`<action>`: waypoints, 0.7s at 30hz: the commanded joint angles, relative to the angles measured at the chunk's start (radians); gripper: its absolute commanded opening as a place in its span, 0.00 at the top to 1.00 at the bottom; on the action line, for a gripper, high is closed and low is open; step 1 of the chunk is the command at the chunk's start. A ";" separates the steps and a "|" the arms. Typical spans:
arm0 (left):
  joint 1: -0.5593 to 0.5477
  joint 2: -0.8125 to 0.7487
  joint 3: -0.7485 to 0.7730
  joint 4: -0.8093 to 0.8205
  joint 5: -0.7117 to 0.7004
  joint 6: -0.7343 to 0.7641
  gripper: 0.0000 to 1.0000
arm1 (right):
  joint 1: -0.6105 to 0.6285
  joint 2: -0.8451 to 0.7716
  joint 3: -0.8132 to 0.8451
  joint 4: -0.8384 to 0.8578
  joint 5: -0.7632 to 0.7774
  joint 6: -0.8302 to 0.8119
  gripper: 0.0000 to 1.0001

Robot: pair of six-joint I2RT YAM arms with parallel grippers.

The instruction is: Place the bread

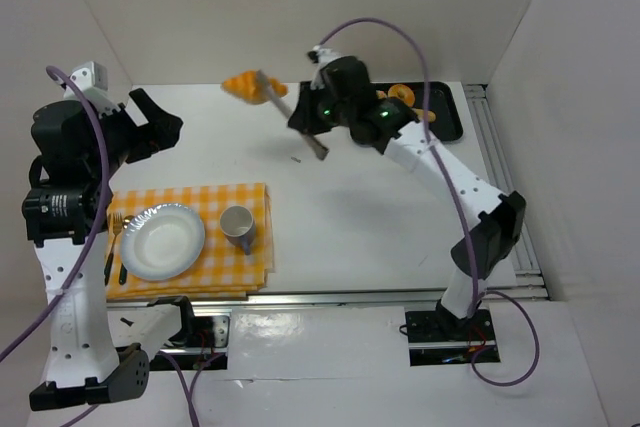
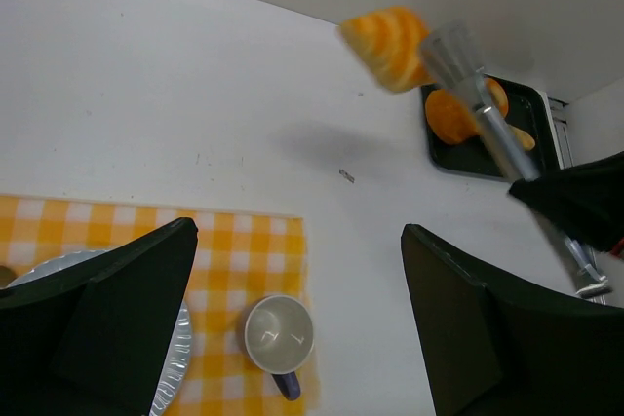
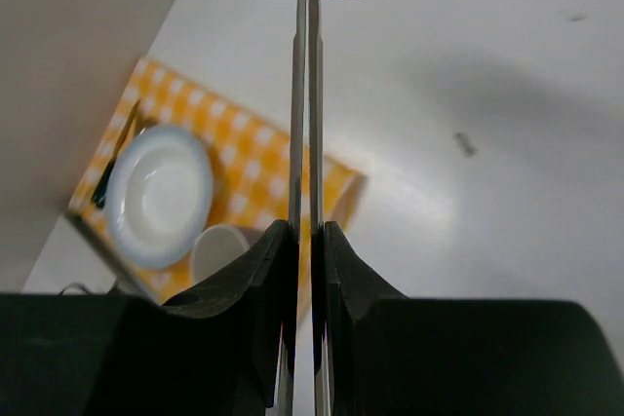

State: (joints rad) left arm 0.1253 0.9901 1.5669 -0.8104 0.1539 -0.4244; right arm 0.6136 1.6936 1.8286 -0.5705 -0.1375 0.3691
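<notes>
Clamps right gripper (image 3: 308, 236) tight on tongs (image 1: 290, 115), pinching bread (image 1: 247, 85) aloft over the table's (image 1: 380, 227) far side. Looks light, soft, flaky; best nipped gently across the thick middle. Holds left gripper (image 2: 302, 280) wide apart, empty.

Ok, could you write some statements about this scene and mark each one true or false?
1. The right gripper is shut on the tongs. True.
2. The bread lies on the plate. False: the tongs hold it in the air, and the plate is empty.
3. The left gripper is open and holds nothing. True.
4. The cup stands on the bare table. False: it stands on the checkered cloth.
5. The black tray holds more bread. True.
</notes>
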 commanded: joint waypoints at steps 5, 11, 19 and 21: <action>-0.006 -0.033 0.068 0.005 -0.045 -0.022 0.01 | 0.306 0.191 0.167 0.090 -0.047 -0.001 1.00; -0.006 -0.034 0.117 -0.023 -0.065 -0.022 0.01 | 0.501 0.421 0.333 0.075 -0.108 -0.019 1.00; -0.006 -0.034 0.093 -0.023 -0.065 -0.022 0.01 | 0.558 0.557 0.322 0.173 -0.250 -0.010 1.00; -0.006 -0.044 0.082 -0.023 -0.076 -0.011 0.01 | 0.558 0.590 0.322 0.173 -0.273 -0.001 1.00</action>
State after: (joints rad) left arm 0.1253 0.9596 1.6566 -0.8478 0.0959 -0.4267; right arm 1.1820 2.2646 2.1082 -0.5076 -0.3470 0.3656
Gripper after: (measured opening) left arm 0.992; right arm 0.251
